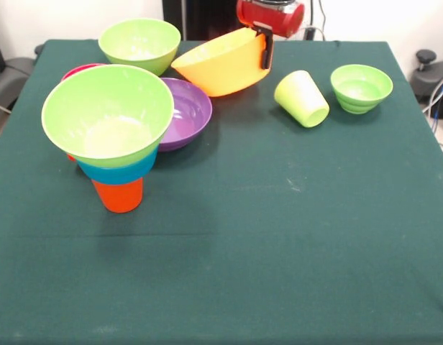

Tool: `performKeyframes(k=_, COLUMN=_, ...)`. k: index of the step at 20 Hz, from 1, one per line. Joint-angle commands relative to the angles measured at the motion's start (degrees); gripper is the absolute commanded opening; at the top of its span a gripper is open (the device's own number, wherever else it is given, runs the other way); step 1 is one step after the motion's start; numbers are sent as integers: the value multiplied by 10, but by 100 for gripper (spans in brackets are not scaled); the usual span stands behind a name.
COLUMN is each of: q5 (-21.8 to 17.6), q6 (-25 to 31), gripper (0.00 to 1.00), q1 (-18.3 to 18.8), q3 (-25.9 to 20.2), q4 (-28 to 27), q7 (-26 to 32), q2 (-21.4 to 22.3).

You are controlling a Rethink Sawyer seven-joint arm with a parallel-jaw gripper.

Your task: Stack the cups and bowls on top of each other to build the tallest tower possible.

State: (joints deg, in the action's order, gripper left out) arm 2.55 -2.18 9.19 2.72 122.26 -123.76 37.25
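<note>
The tower stands at the left: an orange cup [121, 195] upright on the cloth, a blue bowl [117, 171] seated in it, and a wide lime green bowl [106, 111] on top. My gripper [265, 54] is at the back, shut on the rim of the yellow bowl [220, 65], which hangs tilted above the table with its opening turned away. One black finger [266, 49] shows on the bowl's outer wall. A purple bowl [187, 111] sits just right of the tower.
A second lime green bowl [139, 43] stands at the back left. A lime green cup [302, 98] lies tipped at centre right, beside a small green bowl [361, 88]. A red-pink rim [81, 70] peeks out behind the tower.
</note>
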Motion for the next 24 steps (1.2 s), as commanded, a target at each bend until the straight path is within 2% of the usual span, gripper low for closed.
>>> performKeyframes(k=1, q5=58, q6=58, gripper=0, q1=-49, q3=-2, q4=-81, q7=-87, q2=-48)
performKeyframes(k=3, q5=76, q6=51, gripper=0, q1=-48, q3=-5, q4=-111, q7=-89, q2=-83)
performKeyframes(k=5, q5=96, q6=51, gripper=0, q1=-55, q3=0, q4=-131, q7=-93, q2=-100)
performKeyframes(k=6, q5=113, q6=65, gripper=0, q1=-59, q3=2, q4=-139, q7=-101, q2=-102)
performKeyframes(k=8, q5=151, q6=89, gripper=0, q1=-92, q3=34, q4=-159, q7=-118, q2=-107)
performKeyframes(k=10, q5=168, q6=120, gripper=0, q1=-102, q3=47, q4=-174, q7=-116, q2=-103)
performKeyframes(k=12, q5=169, q6=138, gripper=0, q1=-106, q3=59, q4=-192, q7=-100, q2=-102)
performKeyframes(k=17, q5=156, q6=164, gripper=0, q1=-83, q3=46, q4=-200, q7=-72, q2=-79)
performKeyframes(k=21, q5=163, q6=241, gripper=0, q1=-103, q3=75, q4=-218, q7=-95, q2=-53)
performKeyframes(k=24, q5=175, q6=281, gripper=0, q1=-113, q3=90, q4=-241, q7=-119, q2=-53)
